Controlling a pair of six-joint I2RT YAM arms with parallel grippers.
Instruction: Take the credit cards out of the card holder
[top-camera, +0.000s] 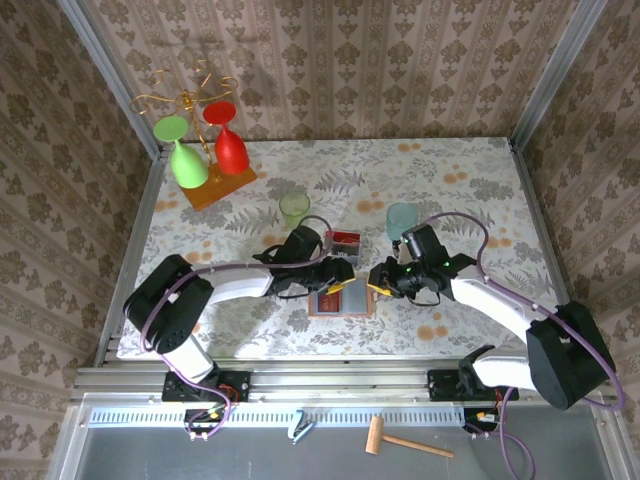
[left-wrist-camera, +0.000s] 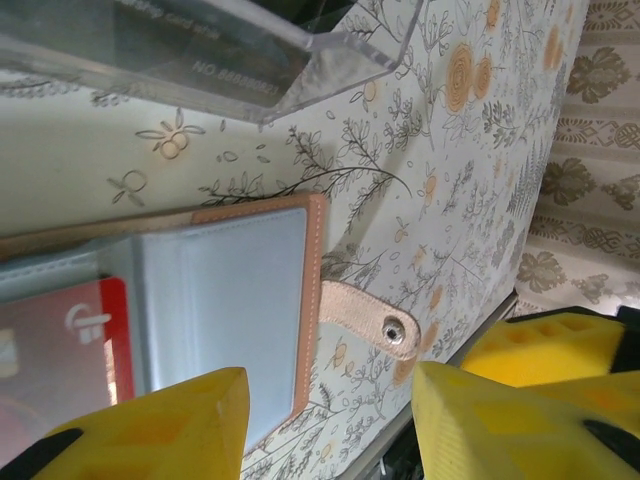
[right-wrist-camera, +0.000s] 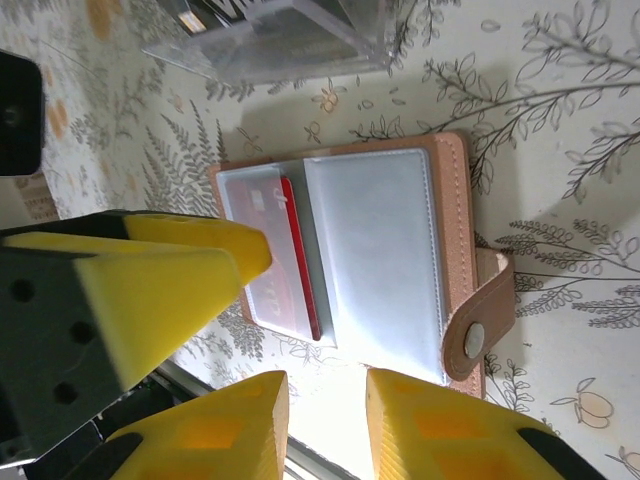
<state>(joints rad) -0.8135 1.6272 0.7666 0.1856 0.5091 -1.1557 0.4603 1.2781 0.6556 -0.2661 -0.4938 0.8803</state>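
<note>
Salmon holder (top-camera: 345, 305): open flat on bench (top-camera: 450, 180), low centre of top view, between both arms.
Red card (right-wrist-camera: 303, 270): in the left pocket, one edge showing.
Left end effector (left-wrist-camera: 330, 430): half-wide, empty; one finger over holder, the other past its edge.
Right end effector (right-wrist-camera: 325, 430): narrow, empty, just beside holder.
Step, judged: getting hold of the card edge.
Method: pin the leather down, pinch only the exposed edge, draw flat along the pocket.
</note>
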